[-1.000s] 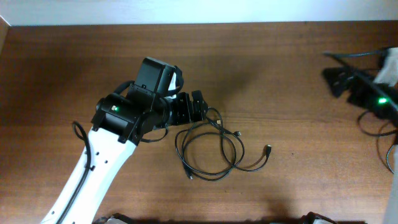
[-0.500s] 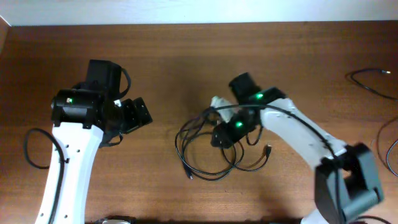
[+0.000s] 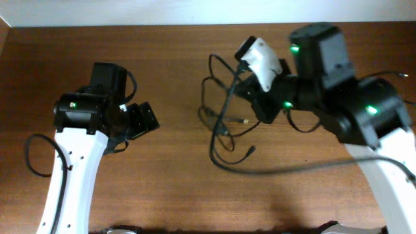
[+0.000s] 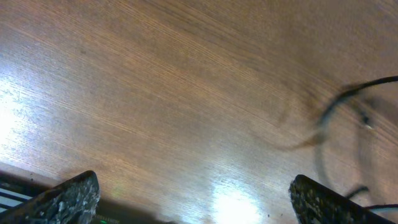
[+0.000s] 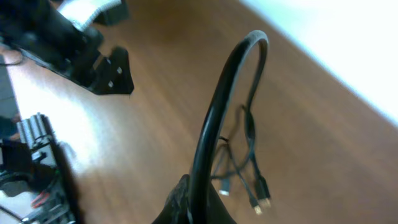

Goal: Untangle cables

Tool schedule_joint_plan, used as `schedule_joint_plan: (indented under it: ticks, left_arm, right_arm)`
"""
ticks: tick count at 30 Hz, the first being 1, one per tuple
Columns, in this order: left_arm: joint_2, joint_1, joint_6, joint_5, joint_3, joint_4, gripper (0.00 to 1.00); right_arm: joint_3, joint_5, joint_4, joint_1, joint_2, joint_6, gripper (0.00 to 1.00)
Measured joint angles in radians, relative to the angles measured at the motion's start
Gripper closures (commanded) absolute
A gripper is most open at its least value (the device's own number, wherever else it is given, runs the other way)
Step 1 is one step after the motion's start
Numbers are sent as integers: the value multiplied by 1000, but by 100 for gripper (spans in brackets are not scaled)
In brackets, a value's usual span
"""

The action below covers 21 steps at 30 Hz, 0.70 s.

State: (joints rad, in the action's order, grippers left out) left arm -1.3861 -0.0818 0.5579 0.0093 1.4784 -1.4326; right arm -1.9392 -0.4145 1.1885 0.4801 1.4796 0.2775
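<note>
The cables (image 3: 221, 114) are thin black cords, hanging in loose loops above the table's middle with plug ends (image 3: 250, 152) dangling. My right gripper (image 3: 244, 90) is raised and shut on one strand. In the right wrist view that cable (image 5: 214, 118) rises from the shut jaws (image 5: 200, 208) and arcs over, with the plugs (image 5: 261, 190) hanging below. My left gripper (image 3: 147, 119) stands open to the left, apart from the cables. In the left wrist view its fingertips (image 4: 68, 198) are spread wide over bare wood, and a blurred cable (image 4: 348, 99) shows at the right.
The wooden table (image 3: 162, 188) ends at a pale wall at the back. Another thin black cord (image 3: 390, 77) lies at the far right edge. A thicker black wire (image 3: 31, 156) loops beside my left arm's base.
My right gripper has shut on a cable and lifted the bundle up and toward the back. The left arm, at the cables a second ago, drew back left and has since held still.
</note>
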Motion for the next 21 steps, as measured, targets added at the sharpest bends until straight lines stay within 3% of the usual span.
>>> schedule_joint_plan:
  ticks: [5, 21]
  left_arm:
    - [0, 0, 0, 0, 0, 0, 1]
    - [0, 0, 0, -22, 0, 72, 1]
  right_arm:
    - [-2, 101, 203, 0, 24, 123, 96]
    - [-71, 0, 184, 0, 53, 148, 96]
